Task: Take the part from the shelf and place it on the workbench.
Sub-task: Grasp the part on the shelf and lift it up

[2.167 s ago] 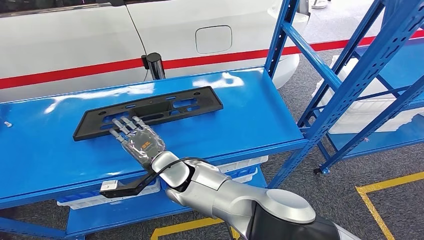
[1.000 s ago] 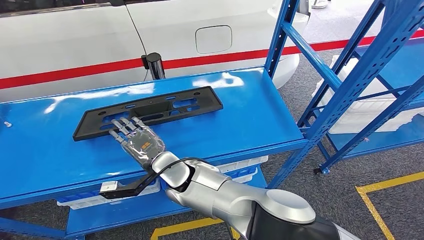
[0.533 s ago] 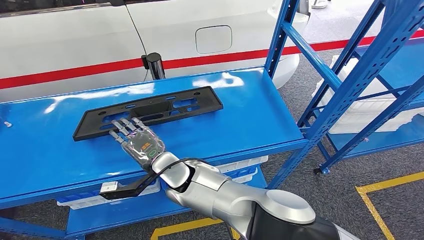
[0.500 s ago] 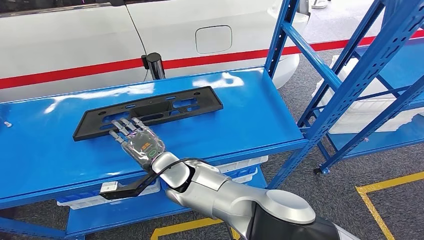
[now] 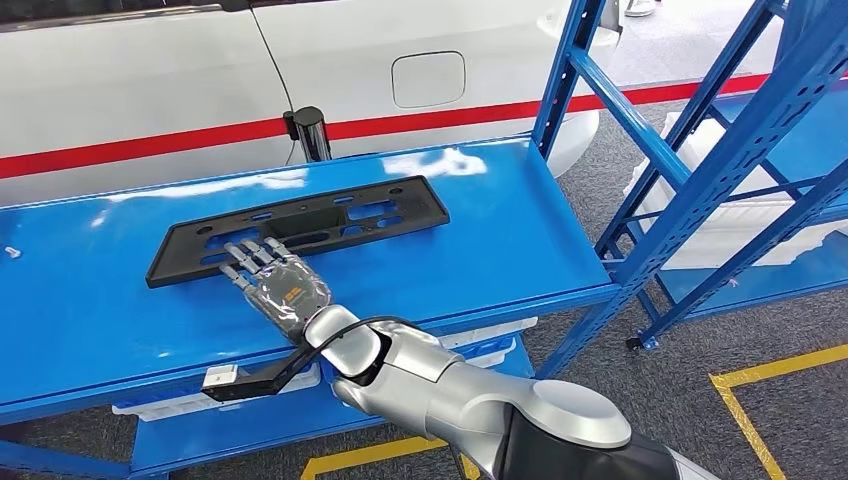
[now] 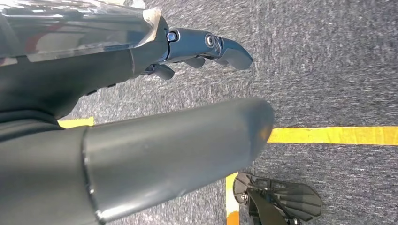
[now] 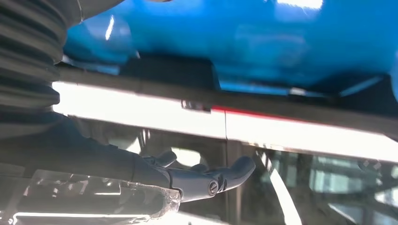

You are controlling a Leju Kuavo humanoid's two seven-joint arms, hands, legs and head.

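Note:
The part, a long flat black plate with slots point(image 5: 330, 215), lies flat on the blue workbench point(image 5: 500, 230), left of its middle. My right hand point(image 5: 278, 280) reaches in from the near side, palm down, with its fingers point(image 5: 250, 255) stretched over the plate's near edge. In the right wrist view the right hand point(image 7: 197, 180) has straight fingers with nothing in them, and the dark part point(image 7: 169, 70) sits just beyond. My left hand point(image 6: 197, 47) hangs over grey carpet, holding nothing.
A white car with a red stripe point(image 5: 200, 70) stands right behind the bench, with a black post point(image 5: 310, 130) at the bench's far edge. A blue shelf rack point(image 5: 690, 150) rises at the right, holding white trays point(image 5: 740, 220). White bins point(image 5: 480, 340) sit under the bench. Yellow lines point(image 5: 770, 370) mark the floor.
The head view has shifted a little. My right hand stays at the plate's near edge, and the plate lies where it was.

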